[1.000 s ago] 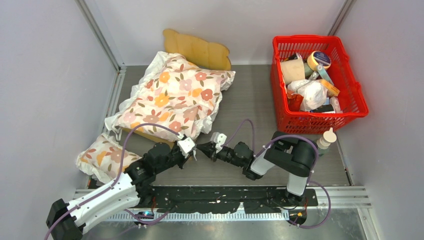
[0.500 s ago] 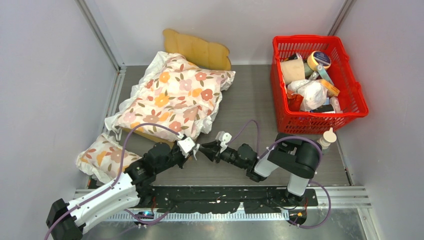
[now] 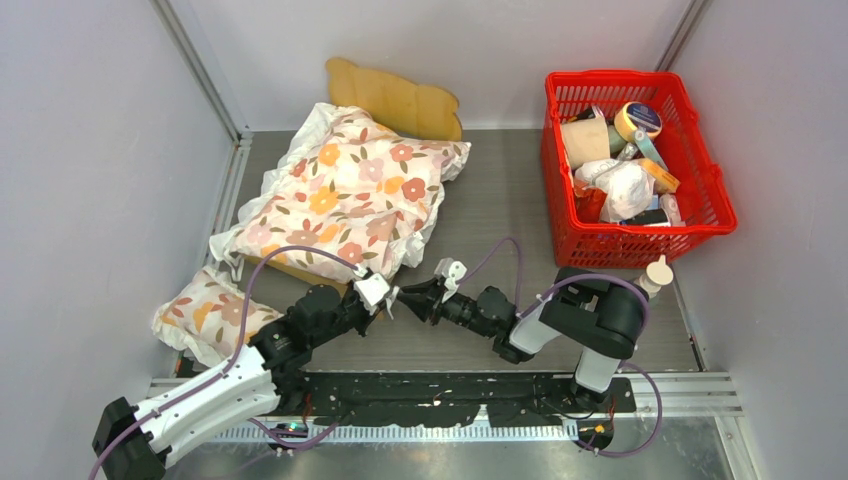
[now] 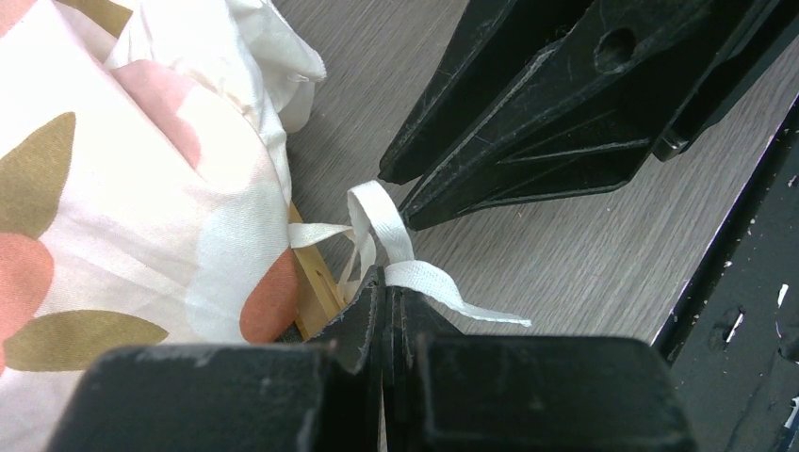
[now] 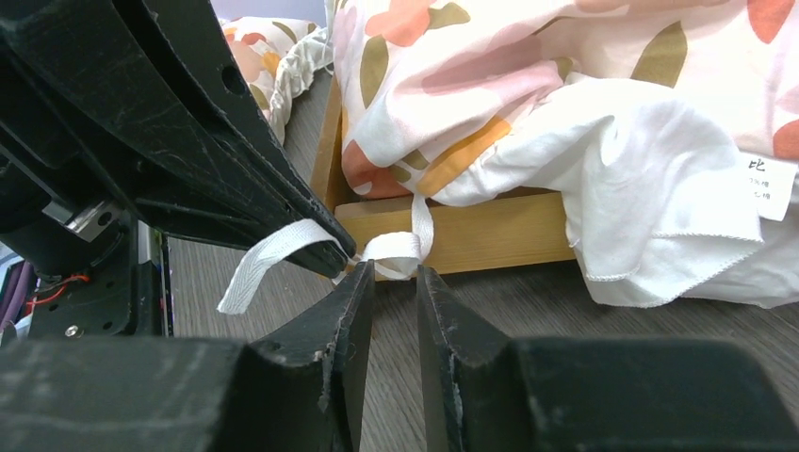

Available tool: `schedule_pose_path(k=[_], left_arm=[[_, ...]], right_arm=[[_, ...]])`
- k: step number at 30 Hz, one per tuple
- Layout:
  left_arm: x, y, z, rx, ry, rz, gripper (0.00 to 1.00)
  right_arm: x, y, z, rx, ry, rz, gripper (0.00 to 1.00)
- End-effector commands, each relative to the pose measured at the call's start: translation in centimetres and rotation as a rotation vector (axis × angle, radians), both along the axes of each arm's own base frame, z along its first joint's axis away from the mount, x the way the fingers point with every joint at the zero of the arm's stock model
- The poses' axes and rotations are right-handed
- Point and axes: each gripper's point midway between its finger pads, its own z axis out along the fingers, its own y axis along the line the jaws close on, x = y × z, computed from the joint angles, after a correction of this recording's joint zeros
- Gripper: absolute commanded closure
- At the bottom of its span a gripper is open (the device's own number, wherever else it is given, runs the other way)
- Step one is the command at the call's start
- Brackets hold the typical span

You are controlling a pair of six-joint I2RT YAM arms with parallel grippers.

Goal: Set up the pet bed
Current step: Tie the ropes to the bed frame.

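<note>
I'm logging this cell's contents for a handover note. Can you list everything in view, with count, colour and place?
pet bed: one, light wood, far left of the table, mostly covered
floral cushion: one, white with orange and pink flowers, lying on the pet bed
small pillow: one, same floral print, left edge beside the bed
tie ribbon: white, strand count unclear, at the bed's near corner
basket: one, red, far right, full of mixed items
bottle: one, pale, just in front of the basket
table: one, grey wood-grain
left tool: black, shut on the tie ribbon
right tool: black, open, tips at the ribbon
</note>
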Motion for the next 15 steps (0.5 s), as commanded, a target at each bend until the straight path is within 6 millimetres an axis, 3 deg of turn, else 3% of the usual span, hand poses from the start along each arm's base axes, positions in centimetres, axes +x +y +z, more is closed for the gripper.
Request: schedule_pose_path(k=[1, 7, 15], left_arm=[[0.8, -1.0, 3.5, -0.088, -0.076, -0.003, 1.00], [0.8, -1.1, 3.3, -0.091, -0.075, -0.003, 1.00], [1.0, -0.9, 3.6, -0.081, -0.085, 0.004, 1.00]], right_arm=[[0.3, 0.7, 4.6, 0.133, -0.046, 0.003, 0.71], [0.7, 1.5, 4.4, 0.113, -0.045, 0.007, 0.71], [0.9, 1.9, 1.7, 0.053, 0.010, 0.002, 0.84]])
